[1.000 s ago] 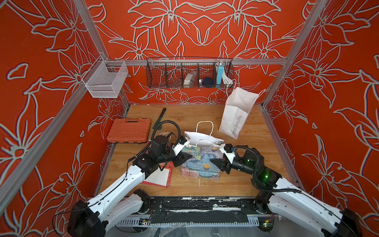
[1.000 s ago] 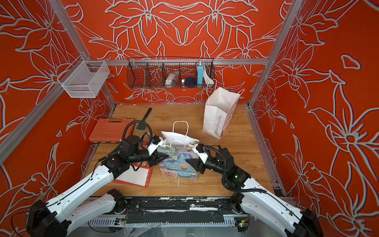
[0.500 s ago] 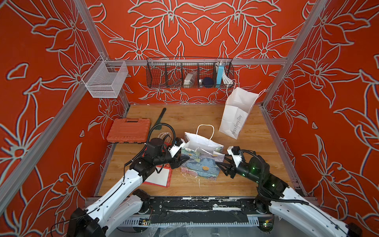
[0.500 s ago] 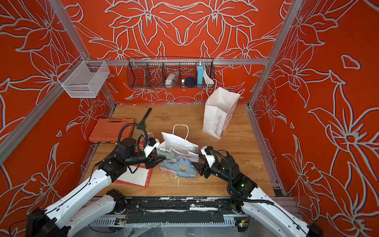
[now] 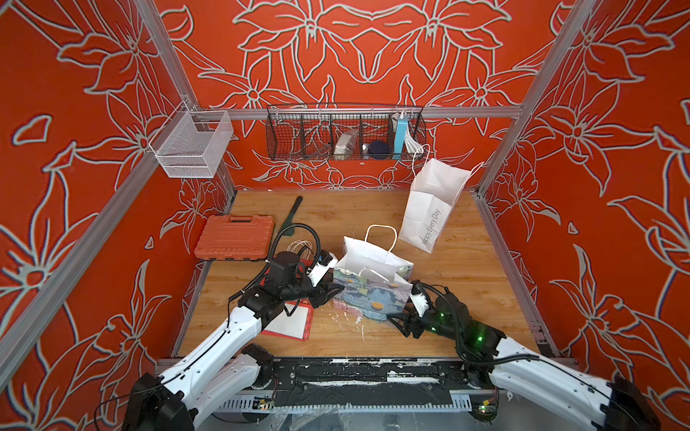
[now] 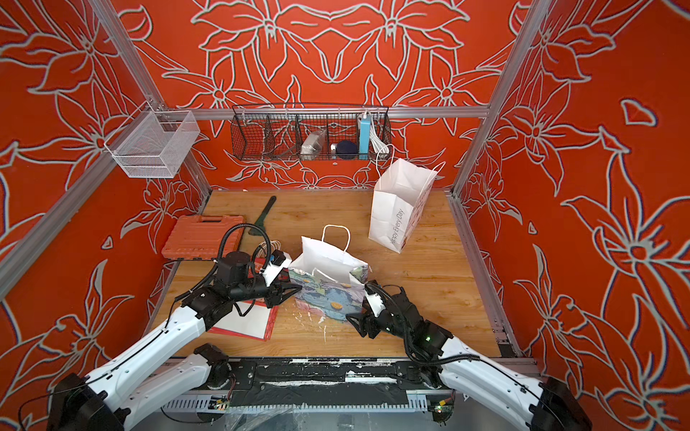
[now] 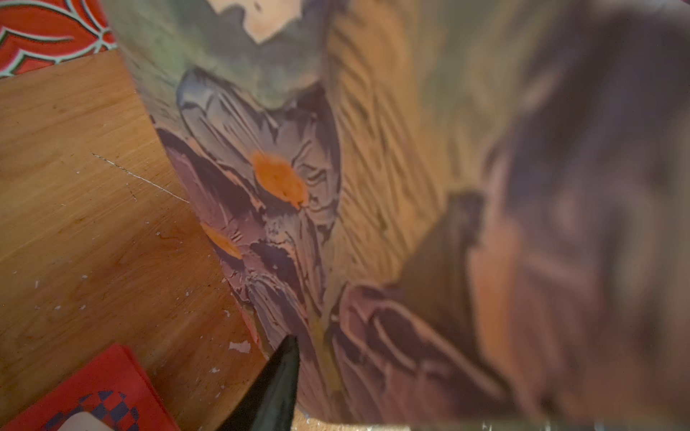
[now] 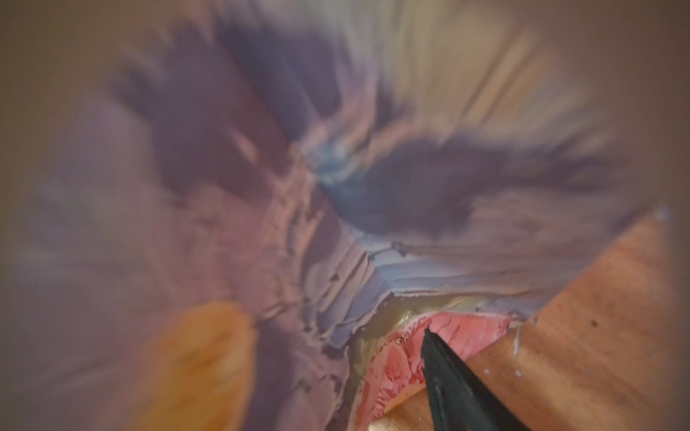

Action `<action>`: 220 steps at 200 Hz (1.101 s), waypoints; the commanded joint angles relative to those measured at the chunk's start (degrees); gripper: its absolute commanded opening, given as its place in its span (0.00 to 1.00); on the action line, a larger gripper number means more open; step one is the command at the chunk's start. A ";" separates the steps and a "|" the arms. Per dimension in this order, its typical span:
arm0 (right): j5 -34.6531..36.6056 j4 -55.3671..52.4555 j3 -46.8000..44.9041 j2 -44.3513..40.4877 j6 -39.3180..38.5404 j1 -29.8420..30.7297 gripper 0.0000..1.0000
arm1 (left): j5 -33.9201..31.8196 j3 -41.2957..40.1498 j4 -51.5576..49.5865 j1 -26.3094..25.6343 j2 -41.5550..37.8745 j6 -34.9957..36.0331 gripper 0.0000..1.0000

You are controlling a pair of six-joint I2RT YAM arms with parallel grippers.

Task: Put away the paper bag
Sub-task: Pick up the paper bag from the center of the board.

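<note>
Wooden table, floral paper bag now more upright, left gripper and right gripper spread.

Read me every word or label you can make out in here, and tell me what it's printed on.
"Happy Every Day": runs up the side of the standing white paper bag, legible in both top views.
Too small to read: any labels on the items in the black wire basket.
No readable text: orange tool case, red-bordered card, flowered bag.
</note>
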 commanded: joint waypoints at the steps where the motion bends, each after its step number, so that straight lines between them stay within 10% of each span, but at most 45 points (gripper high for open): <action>1: 1.24 9.41 -0.09 3.20 -1.30 1.13 0.74 | 0.52 -0.39 0.50 0.56 0.55 -0.31 0.44; 121: -4.28 7.81 10.38 -8.48 -23.56 1.68 0.78 | 2.15 0.16 0.82 0.89 2.42 -0.70 0.40; 220: 11.89 -12.00 18.89 -11.82 -30.47 -2.41 0.90 | 2.87 2.48 5.07 1.10 4.72 -1.92 0.24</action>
